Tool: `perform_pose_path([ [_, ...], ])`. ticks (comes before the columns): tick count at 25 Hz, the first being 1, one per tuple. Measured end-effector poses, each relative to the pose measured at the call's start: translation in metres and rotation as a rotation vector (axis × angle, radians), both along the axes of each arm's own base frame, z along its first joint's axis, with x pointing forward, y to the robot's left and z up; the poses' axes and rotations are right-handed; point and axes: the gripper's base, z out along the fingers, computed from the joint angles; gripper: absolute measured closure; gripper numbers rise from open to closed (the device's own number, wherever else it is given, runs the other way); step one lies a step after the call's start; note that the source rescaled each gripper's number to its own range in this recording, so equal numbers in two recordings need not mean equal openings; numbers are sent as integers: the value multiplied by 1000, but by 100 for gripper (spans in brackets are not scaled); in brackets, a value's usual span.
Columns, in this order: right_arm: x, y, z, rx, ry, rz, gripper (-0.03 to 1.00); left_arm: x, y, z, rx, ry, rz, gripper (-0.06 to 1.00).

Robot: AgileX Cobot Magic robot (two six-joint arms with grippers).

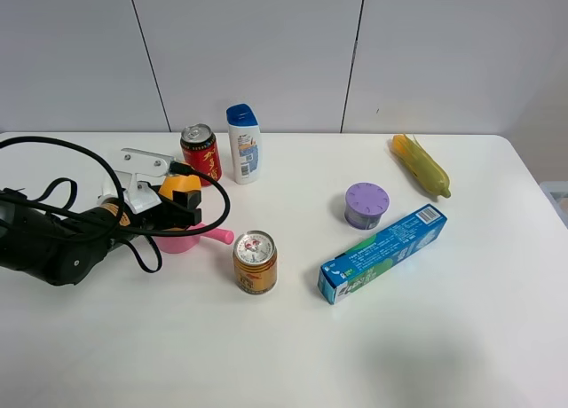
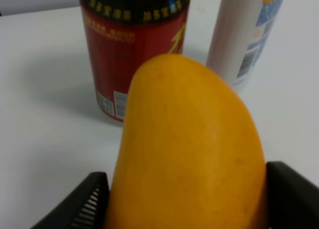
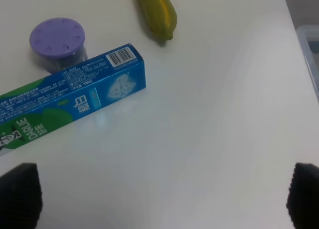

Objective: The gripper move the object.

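Note:
The object is a smooth orange-yellow mango (image 1: 180, 188), which fills the left wrist view (image 2: 189, 149). My left gripper (image 1: 182, 200) is shut on it, with a black finger (image 2: 79, 204) on each side, and holds it at the left of the table, just in front of a red can (image 1: 201, 153). The gripper's white housing (image 1: 138, 182) lies left of the mango, and a black cable loops in front of it. My right gripper (image 3: 162, 196) is open and empty, over bare table near a blue box (image 3: 65, 102). It is out of the exterior high view.
A pink cup with a handle (image 1: 191, 239) sits under the held mango. A white bottle (image 1: 243, 144) stands beside the red can. A gold-orange can (image 1: 255, 262), a purple-lidded tub (image 1: 366, 204), the blue box (image 1: 382, 253) and a corn cob (image 1: 421, 165) lie further right.

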Motion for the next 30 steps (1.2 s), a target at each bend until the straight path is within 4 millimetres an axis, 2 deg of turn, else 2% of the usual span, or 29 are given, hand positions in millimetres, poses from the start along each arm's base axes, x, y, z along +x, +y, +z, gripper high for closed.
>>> perform_pose_path([
  [5,0,0,0,0,0,0,-3,0,0,0,1,2,0,93],
  [6,0,0,0,0,0,0,-3,0,0,0,1,2,0,90],
  [9,0,0,0,0,0,0,-3,0,0,0,0,0,1,65],
  [11,0,0,0,0,0,0,-3,0,0,0,0,0,1,56],
  [15,0,0,0,0,0,0,-3,0,0,0,-2,-1,0,53],
  [18,0,0,0,0,0,0,-3,0,0,8,-11,-26,-2,53],
  [22,0,0,0,0,0,0,-3,-2,1,40,-44,-110,-2,53],
  [25,0,0,0,0,0,0,-3,-10,4,74,-60,-154,0,53],
  [30,0,0,0,0,0,0,-3,-22,10,121,-28,-89,7,52],
])
